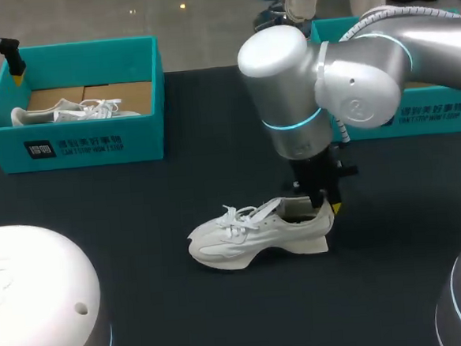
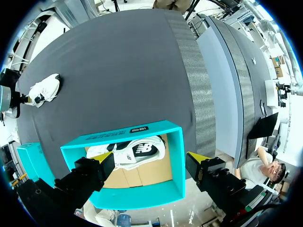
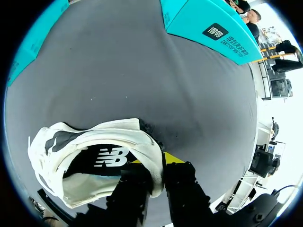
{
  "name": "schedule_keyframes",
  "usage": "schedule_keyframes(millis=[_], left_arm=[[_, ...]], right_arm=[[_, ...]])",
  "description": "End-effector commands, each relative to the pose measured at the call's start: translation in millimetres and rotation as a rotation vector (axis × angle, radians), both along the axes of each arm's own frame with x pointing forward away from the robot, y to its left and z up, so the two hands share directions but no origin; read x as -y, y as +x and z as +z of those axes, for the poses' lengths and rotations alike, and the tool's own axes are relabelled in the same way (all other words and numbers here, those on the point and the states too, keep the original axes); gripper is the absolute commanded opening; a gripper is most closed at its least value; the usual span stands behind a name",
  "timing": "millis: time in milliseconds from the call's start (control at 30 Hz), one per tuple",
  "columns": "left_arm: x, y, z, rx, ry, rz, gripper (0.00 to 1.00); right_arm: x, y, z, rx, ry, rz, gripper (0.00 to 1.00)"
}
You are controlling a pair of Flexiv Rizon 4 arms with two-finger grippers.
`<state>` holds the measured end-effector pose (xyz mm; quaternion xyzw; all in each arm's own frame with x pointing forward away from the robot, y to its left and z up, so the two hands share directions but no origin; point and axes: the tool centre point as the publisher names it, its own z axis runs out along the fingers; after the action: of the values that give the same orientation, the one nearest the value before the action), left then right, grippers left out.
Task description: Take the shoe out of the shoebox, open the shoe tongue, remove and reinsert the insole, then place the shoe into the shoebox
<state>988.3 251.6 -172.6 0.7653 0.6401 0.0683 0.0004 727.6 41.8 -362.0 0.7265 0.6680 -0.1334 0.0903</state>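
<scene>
Head view: white sneaker [image 1: 258, 233] sits upright on its sole mid-table [image 1: 137, 195], toe to 9 o'clock, heel to 3 o'clock, laces loose. Right arm [image 1: 343, 86] enters from 3 o'clock and drops straight down over the heel. Right gripper [image 1: 325, 204] is at the heel collar, one yellow tip showing outside the shoe. Left shoebox [image 1: 78, 144], teal, stands at the sneaker's 10 o'clock, well apart. A second sneaker [image 1: 68, 113] lies inside it on brown card. Left gripper [image 1: 16, 71] hangs over that box's far left corner. Right shoebox [image 1: 436, 115], also teal, is at 2 o'clock, partly hidden by the arm. Left wrist view: left gripper [image 2: 149, 158] has its fingers spread wide, nothing between them. The left shoebox [image 2: 176, 165] is directly under it, with the second sneaker [image 2: 137, 152] upright within. Far to the left, the white sneaker [image 2: 45, 90] rests on the table with the right gripper [image 2: 24, 99] at its heel. Right wrist view: right gripper [image 3: 158, 172] pinches the heel collar of the white sneaker [image 3: 94, 137], one finger inside, one outside. The dark insole [image 3: 102, 161] lies in place within the shoe. Right shoebox [image 3: 203, 23] is well ahead.
</scene>
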Motion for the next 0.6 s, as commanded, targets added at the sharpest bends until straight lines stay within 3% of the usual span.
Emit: schedule_keyframes(millis=[33, 67, 333, 600], left_arm=[[0, -1.0, 0, 0.002, 0.001, 0.0, 1.0], [0, -1.0, 0, 0.002, 0.001, 0.0, 1.0], [0, -1.0, 0, 0.002, 0.001, 0.0, 1.0], [0, -1.0, 0, 0.002, 0.001, 0.0, 1.0]], right_arm=[[-2, -1.3, 3, -0.003, -0.01, -0.009, 0.9], [-2, -2.6, 6, 0.0, -0.008, -0.014, 1.0], [2, -9.1, 51, 0.033, 0.057, 0.052, 1.0], [10, -5.7, 86, 0.137, 0.093, 0.462, 1.0]])
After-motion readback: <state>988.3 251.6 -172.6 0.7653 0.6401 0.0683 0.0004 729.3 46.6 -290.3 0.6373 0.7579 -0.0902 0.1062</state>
